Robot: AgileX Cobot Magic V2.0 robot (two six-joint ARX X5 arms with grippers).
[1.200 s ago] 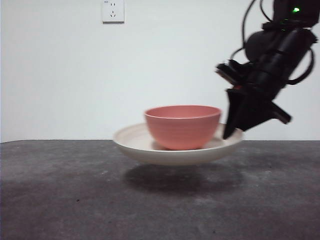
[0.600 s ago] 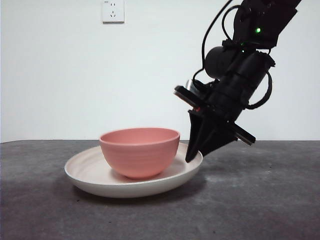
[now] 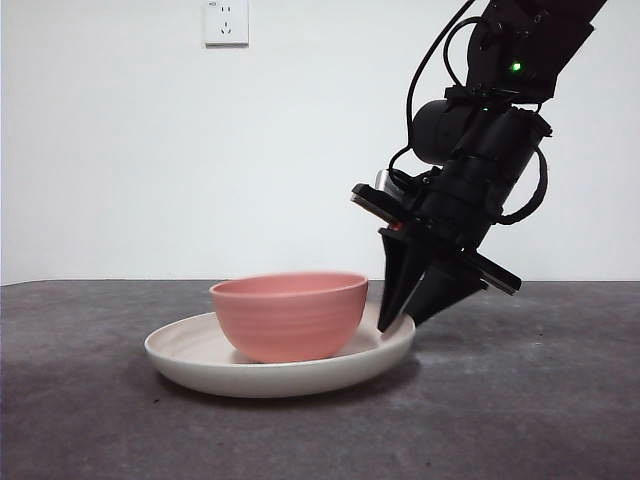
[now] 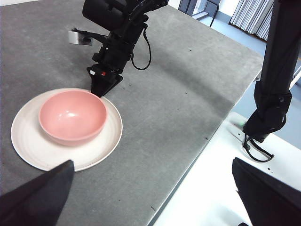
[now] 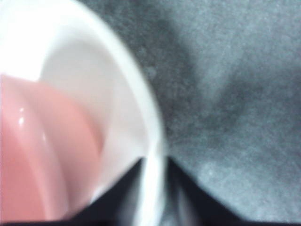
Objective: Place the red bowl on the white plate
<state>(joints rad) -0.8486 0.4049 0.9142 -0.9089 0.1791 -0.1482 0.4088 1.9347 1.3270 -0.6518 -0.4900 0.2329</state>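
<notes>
The right gripper (image 3: 397, 318) is reaching down steeply from the upper right of the front view, its dark arm leaning from about one o'clock, its wrist tilted so the two black jaws are pointing down toward seven o'clock. The jaws are standing only a narrow slot apart, and in the right wrist view the rim of the white plate (image 5: 153, 127) is running through that slot, one jaw inside the rim and one outside, so the right gripper (image 5: 154, 165) is pinching the plate's edge. In the left wrist view the same gripper (image 4: 99, 90) is meeting the plate at about one o'clock on its rim.

The white plate (image 3: 200, 352) is lying on the grey table (image 3: 540, 400), its gripped side appearing slightly higher than the far side. The red bowl (image 3: 290, 315) is sitting upright inside the plate, roughly at its centre, with bare plate (image 4: 28, 146) showing all round it; the bowl (image 4: 73, 117) is holding nothing.

The left gripper (image 4: 150, 207) is waiting high above the table's edge, its jaws spread wide with nothing between them.
</notes>
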